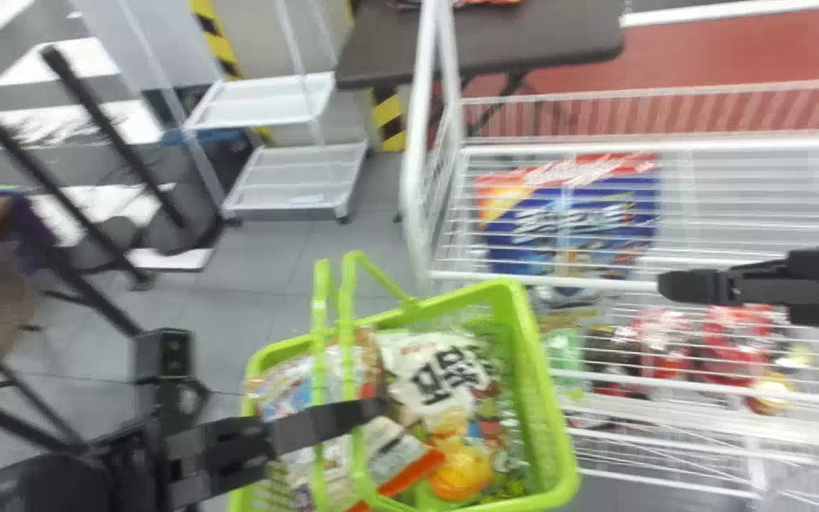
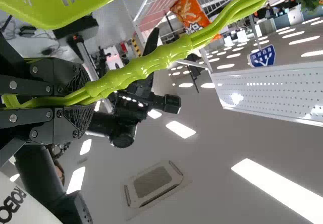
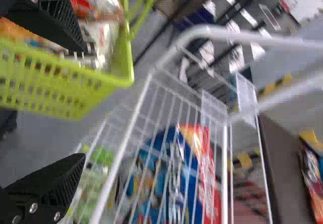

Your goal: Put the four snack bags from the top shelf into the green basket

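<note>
Right gripper point(image 1: 671, 286) is hanging over the white rack point(image 1: 530, 279), fingers spread apart | left gripper point(image 1: 335, 421) is clamping the green basket's doubled handles point(image 2: 141, 65) | green basket point(image 1: 548, 419) is hanging beside the rack, holding several snack bags point(image 1: 441, 373) | orange bag point(image 2: 189, 11) is resting on the rack | blue-and-red box point(image 1: 569, 220) is showing through rack wires

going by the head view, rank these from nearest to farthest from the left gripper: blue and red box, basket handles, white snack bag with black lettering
1. Green basket handles: held in the left gripper's fingers.
2. White snack bag: inside the basket, to the right of the handles.
3. Blue and red box: on the wire rack, farther right.
</note>
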Controlling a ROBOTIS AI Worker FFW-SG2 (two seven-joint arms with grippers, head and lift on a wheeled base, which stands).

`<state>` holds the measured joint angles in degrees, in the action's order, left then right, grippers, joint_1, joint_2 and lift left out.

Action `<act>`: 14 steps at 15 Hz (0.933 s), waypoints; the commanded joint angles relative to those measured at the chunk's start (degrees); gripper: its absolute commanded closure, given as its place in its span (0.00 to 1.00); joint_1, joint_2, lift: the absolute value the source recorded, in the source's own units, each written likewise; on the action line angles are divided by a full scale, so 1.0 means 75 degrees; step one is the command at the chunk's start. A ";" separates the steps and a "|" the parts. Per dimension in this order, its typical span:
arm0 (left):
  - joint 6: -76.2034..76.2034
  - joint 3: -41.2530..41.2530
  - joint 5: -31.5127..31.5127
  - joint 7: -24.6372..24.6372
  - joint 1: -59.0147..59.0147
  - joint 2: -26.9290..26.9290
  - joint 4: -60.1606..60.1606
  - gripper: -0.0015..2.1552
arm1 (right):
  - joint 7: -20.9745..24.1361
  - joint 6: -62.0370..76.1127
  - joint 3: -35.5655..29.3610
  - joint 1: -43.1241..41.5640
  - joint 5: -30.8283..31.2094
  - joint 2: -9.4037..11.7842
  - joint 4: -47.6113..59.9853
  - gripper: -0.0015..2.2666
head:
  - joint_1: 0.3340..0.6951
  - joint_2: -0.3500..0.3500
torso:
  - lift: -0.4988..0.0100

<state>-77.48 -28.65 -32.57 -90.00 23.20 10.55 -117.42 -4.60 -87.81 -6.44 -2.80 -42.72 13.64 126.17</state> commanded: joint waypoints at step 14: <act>0.0141 -0.0012 0.0065 -0.0076 -0.0222 -0.0012 0.0726 1.00 | 0.0426 0.5947 0.0156 -0.2451 0.3669 0.0279 -0.5818 0.04 | 1.00 0.22 | 0.98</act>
<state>-76.42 -28.74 -32.08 -90.00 21.71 10.40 -112.41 -1.48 -43.93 -6.10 -19.60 -17.19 15.92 85.85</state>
